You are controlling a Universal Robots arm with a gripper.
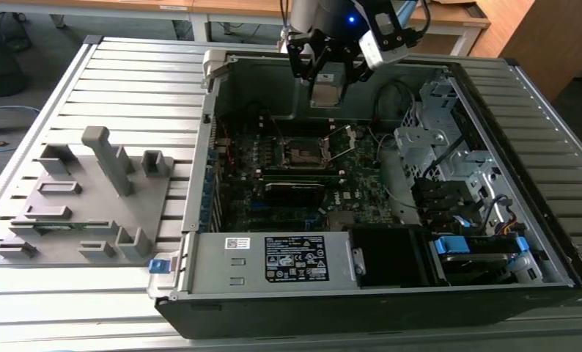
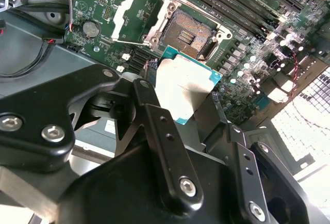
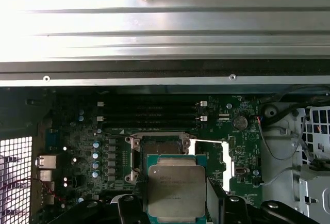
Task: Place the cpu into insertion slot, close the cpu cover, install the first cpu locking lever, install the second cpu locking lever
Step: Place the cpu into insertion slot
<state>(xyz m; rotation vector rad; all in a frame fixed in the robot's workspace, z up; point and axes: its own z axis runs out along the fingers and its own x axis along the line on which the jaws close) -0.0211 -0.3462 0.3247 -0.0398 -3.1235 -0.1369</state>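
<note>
Cpu (image 3: 177, 193) is gripped flat by its edges: the gripper (image 2: 188, 105) has its jaws clenched on it, one black finger (image 3: 131, 208) on each side, grey metal top facing the first wrist view. It hangs in the air above the green motherboard (image 3: 87, 131), near the insertion slot (image 2: 188, 33) but not touching it. The slot lies bare and dark inside its silver rim. The cpu cover (image 2: 135, 17) is swung open and lies just beside the slot, hinged along one edge. In the exterior view the arm reaches down into the open computer case (image 1: 198, 183), and a grey plastic fixture (image 1: 86, 198) sits on the slatted table (image 1: 105, 81) at the exterior view's left.
</note>
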